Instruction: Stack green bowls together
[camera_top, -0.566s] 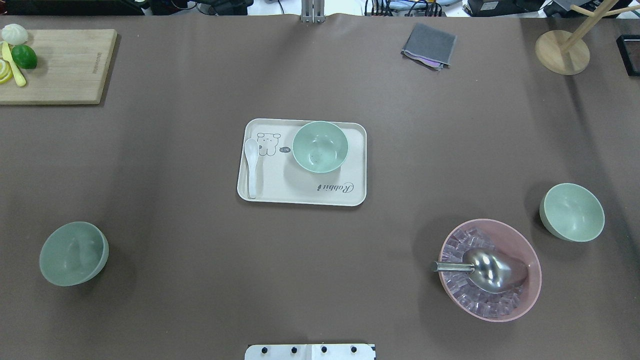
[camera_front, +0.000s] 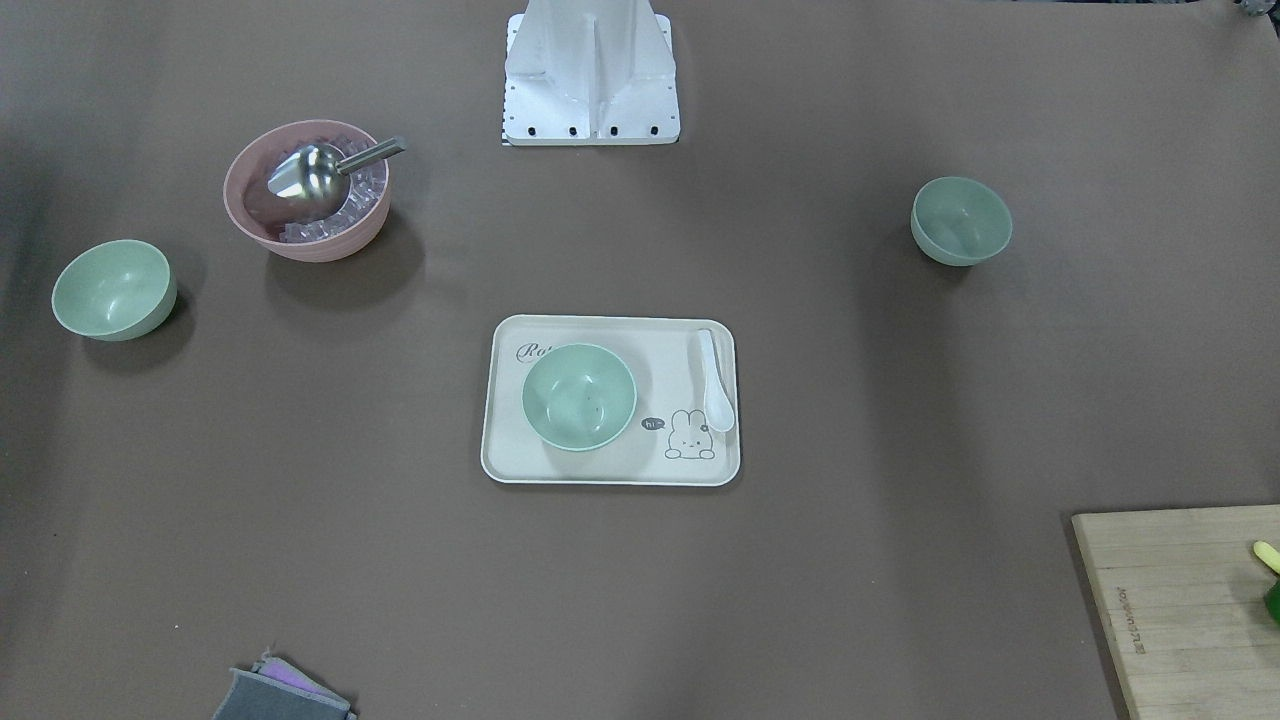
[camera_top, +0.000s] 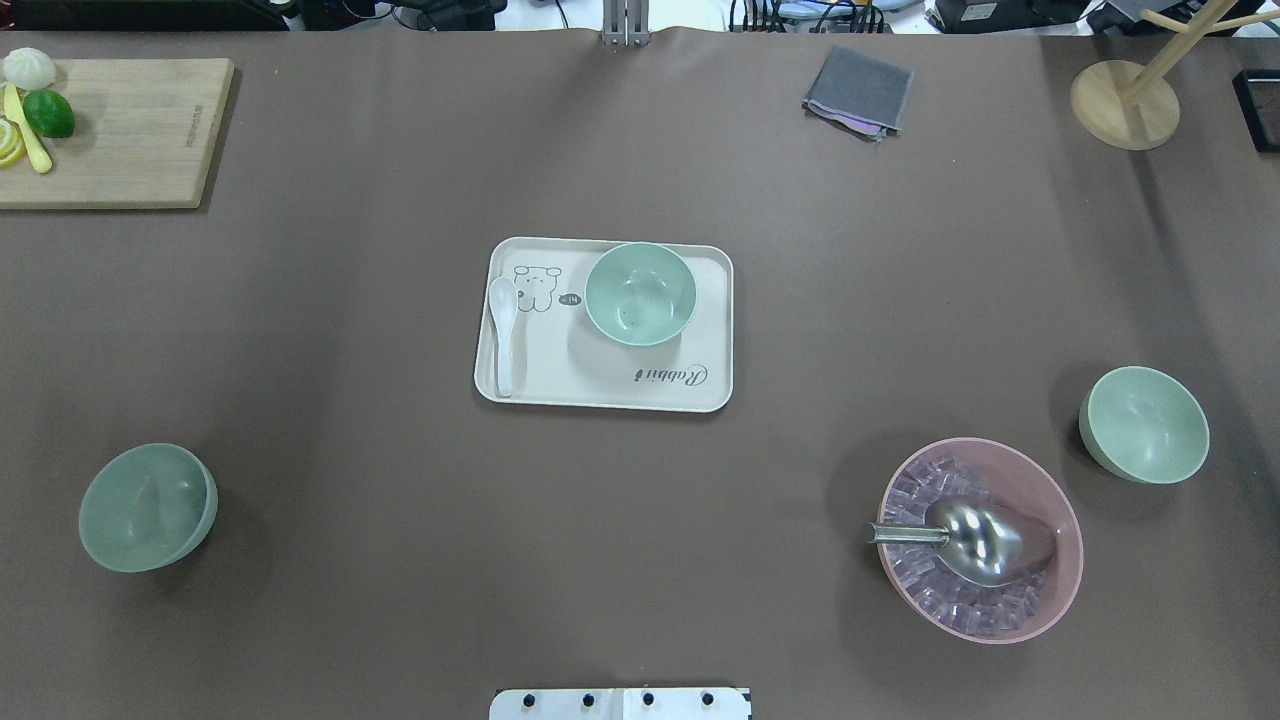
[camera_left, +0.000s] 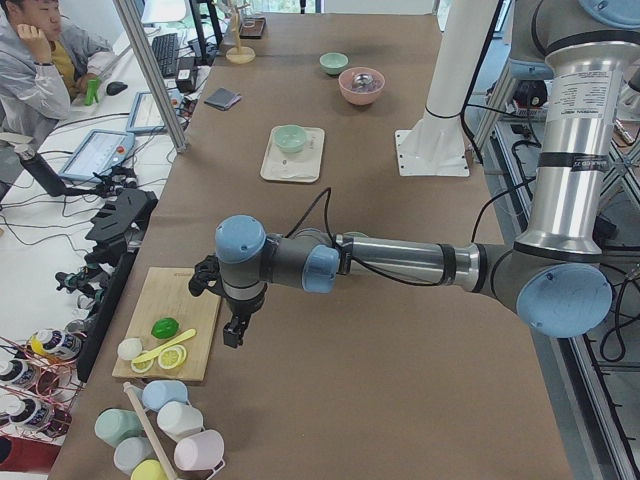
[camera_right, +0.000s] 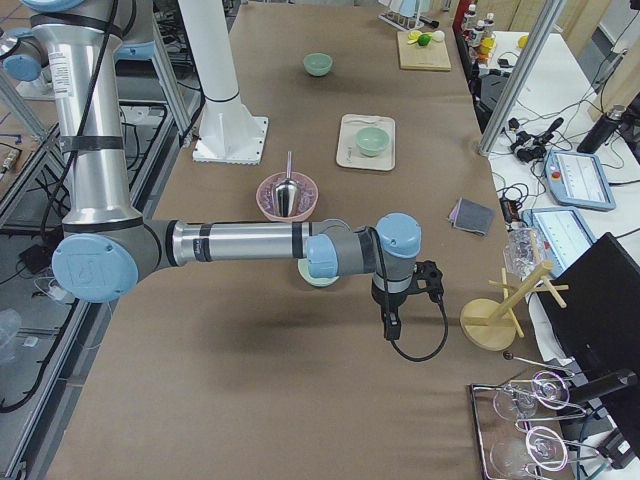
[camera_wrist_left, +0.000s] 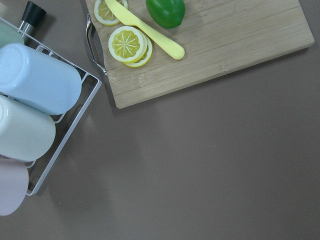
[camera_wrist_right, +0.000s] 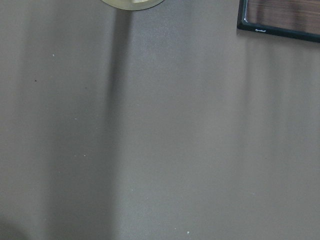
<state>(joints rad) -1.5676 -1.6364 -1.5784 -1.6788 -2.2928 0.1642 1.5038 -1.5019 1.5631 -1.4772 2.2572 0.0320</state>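
High over the table (camera_top: 400, 550), the left arm (camera_left: 400, 262) is seen stretched far out from the tray (camera_top: 600, 390), wrist bent down, with the left gripper (camera_left: 233, 335) hung beside the cutting board (camera_left: 170, 325). The right arm (camera_right: 240, 243) is stretched the same way off the tray's opposite end, and the right gripper (camera_right: 388, 330) is pointed down near the wooden stand (camera_right: 492, 322). Whether either gripper is parted or closed cannot be told.

Three green bowls are stood apart, mouths up. The tray bowl (camera_top: 640, 294) is set on the tray beside a white spoon (camera_top: 503, 330). The left bowl (camera_top: 147, 507) is placed well off to the tray's left. The right bowl (camera_top: 1143, 424) is placed well off to its right, just beside the pink bowl (camera_top: 980, 540). Being round, they show no long axis.

The arms are shown only in the side views.
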